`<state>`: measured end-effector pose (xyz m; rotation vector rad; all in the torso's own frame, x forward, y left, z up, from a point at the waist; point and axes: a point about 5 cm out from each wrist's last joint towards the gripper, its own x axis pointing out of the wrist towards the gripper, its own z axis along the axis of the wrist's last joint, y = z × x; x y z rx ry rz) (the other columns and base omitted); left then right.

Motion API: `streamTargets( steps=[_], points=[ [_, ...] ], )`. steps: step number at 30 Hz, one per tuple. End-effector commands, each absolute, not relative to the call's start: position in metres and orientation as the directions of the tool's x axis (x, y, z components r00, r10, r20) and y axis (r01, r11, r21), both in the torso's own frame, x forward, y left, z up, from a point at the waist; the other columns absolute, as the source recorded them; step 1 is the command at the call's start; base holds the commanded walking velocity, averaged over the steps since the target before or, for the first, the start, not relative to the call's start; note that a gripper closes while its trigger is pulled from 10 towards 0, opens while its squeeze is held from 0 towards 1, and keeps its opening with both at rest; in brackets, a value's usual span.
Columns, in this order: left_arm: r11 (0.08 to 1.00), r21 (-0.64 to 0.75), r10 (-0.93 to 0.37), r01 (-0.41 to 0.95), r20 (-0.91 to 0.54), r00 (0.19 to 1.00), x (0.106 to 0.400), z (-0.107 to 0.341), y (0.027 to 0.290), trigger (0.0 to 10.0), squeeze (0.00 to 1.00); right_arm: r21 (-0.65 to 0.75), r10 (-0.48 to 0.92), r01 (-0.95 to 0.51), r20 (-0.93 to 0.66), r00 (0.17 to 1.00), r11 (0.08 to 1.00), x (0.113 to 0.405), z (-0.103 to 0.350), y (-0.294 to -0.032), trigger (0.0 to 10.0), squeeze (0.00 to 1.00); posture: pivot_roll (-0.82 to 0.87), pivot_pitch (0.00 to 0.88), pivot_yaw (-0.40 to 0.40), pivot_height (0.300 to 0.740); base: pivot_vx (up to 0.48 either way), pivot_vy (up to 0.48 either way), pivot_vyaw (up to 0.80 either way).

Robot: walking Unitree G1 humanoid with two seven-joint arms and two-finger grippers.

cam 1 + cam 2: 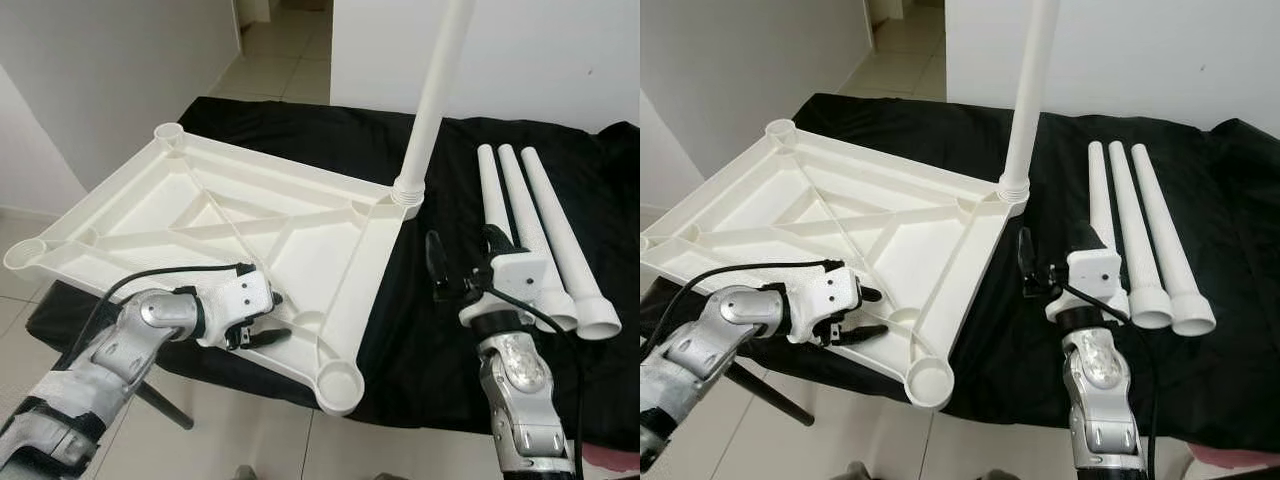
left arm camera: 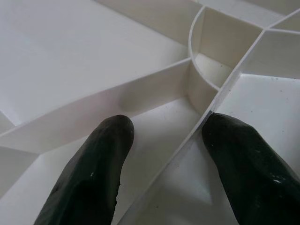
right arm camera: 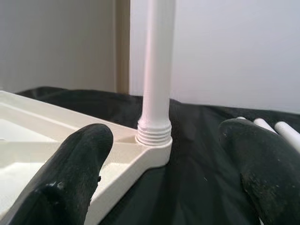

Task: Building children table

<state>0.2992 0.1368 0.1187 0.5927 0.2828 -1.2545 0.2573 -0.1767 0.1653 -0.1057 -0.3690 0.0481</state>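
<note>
The white plastic table top (image 1: 150,215) lies upside down on a black-covered surface, ribs facing up. One white leg (image 1: 435,90) stands upright, screwed into the far right corner socket (image 1: 408,192). Three loose legs (image 1: 540,230) lie side by side on the cloth to the right. My left gripper (image 1: 280,316) is open at the top's near edge, its fingers (image 2: 98,164) on either side of a rib (image 2: 187,140). My right gripper (image 1: 466,255) is open above the cloth, between the top and the loose legs, facing the upright leg (image 3: 157,70).
Empty sockets sit at the near right corner (image 1: 340,385), the far left corner (image 1: 168,132) and the left corner (image 1: 22,255). The black cloth (image 1: 440,340) hangs over the front edge. Tiled floor (image 1: 270,60) and white walls lie behind.
</note>
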Motion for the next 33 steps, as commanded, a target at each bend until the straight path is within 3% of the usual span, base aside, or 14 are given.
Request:
streamTargets(
  steps=[1,2,3,4,6,8,9,10,13,14,29,30,32,33],
  points=[
    [0.234,0.214,-0.771,0.948,-0.553,0.315,0.3,0.108,0.149,10.0,0.0,-0.114,0.065,-0.027,0.34,0.938,0.993,0.258,0.163,-0.177,10.0,0.0,-0.01,0.049,0.052,0.74,0.0,0.0,0.0],
    [0.232,0.212,-0.764,0.949,-0.564,0.313,0.301,0.108,0.15,10.0,0.0,-0.115,0.066,-0.028,0.34,0.938,0.993,0.258,0.163,-0.176,10.0,0.0,-0.01,0.048,0.056,0.74,0.0,0.0,0.0],
    [0.224,0.219,-0.752,0.95,-0.581,0.311,0.304,0.106,0.151,5.0,0.0,-0.114,0.068,-0.031,0.338,0.939,0.993,0.259,0.163,-0.175,10.0,0.0,-0.01,0.046,0.062,0.74,0.0,0.0,0.0],
    [0.224,0.219,-0.752,0.95,-0.581,0.311,0.304,0.106,0.151,5.0,0.0,-0.114,0.068,-0.031,0.338,0.939,0.993,0.259,0.163,-0.175,10.0,0.0,-0.01,0.046,0.062,0.74,0.0,0.0,0.0],
    [0.222,0.222,-0.753,0.949,-0.58,0.312,0.306,0.105,0.149,0.5,0.0,-0.114,0.068,-0.031,0.337,0.939,0.993,0.26,0.163,-0.174,10.0,0.0,-0.01,0.046,0.062,0.74,0.0,0.0,0.0],
    [0.219,0.229,-0.756,0.948,-0.574,0.313,0.307,0.106,0.147,0.7,0.0,-0.113,0.067,-0.031,0.336,0.939,0.993,0.26,0.163,-0.174,10.0,0.0,-0.02,0.046,0.064,0.74,0.0,0.0,0.0],
    [0.216,0.236,-0.761,0.947,-0.567,0.315,0.308,0.107,0.145,3.0,0.0,-0.112,0.067,-0.03,0.335,0.94,0.993,0.26,0.163,-0.174,10.0,0.0,-0.02,0.046,0.064,0.74,0.0,0.0,0.0],
    [0.214,0.246,-0.769,0.945,-0.554,0.319,0.308,0.108,0.141,0.5,0.0,-0.109,0.064,-0.029,0.333,0.941,0.994,0.26,0.162,-0.174,10.0,0.0,-0.02,0.047,0.063,0.74,0.0,0.0,0.0],
    [0.213,0.263,-0.774,0.941,-0.542,0.327,0.309,0.109,0.137,2.6,0.0,-0.107,0.062,-0.028,0.331,0.942,0.994,0.26,0.162,-0.173,10.0,0.0,-0.02,0.047,0.063,0.74,0.0,0.0,0.0],
    [0.222,0.272,-0.779,0.936,-0.529,0.338,0.311,0.109,0.133,10.0,0.0,-0.106,0.06,-0.027,0.328,0.943,0.994,0.26,0.161,-0.172,10.0,0.0,-0.02,0.048,0.062,0.74,0.0,0.0,0.0],
    [0.211,0.335,-0.875,0.918,-0.354,0.33,0.31,0.133,0.1,10.0,0.0,-0.093,0.048,-0.02,0.312,0.949,0.995,0.263,0.157,-0.167,10.0,0.0,-0.02,0.04,0.055,0.74,0.0,0.0,0.0],
    [0.201,0.319,-0.886,0.926,-0.343,0.311,0.309,0.136,0.098,10.0,1.0,-0.09,0.045,-0.018,0.309,0.95,0.996,0.264,0.156,-0.166,10.0,0.0,-0.02,0.041,0.054,0.74,0.0,0.0,0.0],
    [0.17,0.322,-0.898,0.931,-0.338,0.281,0.307,0.141,0.096,10.0,1.0,-0.083,0.033,-0.008,0.305,0.952,0.997,0.265,0.156,-0.166,10.0,0.0,-0.02,0.042,0.054,0.74,0.0,0.0,0.0],
    [0.158,0.318,-0.902,0.935,-0.339,0.268,0.305,0.143,0.097,10.0,0.85,-0.078,0.02,0.004,0.301,0.953,0.997,0.265,0.155,-0.166,10.0,0.0,-0.02,0.042,0.055,0.74,0.0,0.0,0.0]
  ],
)
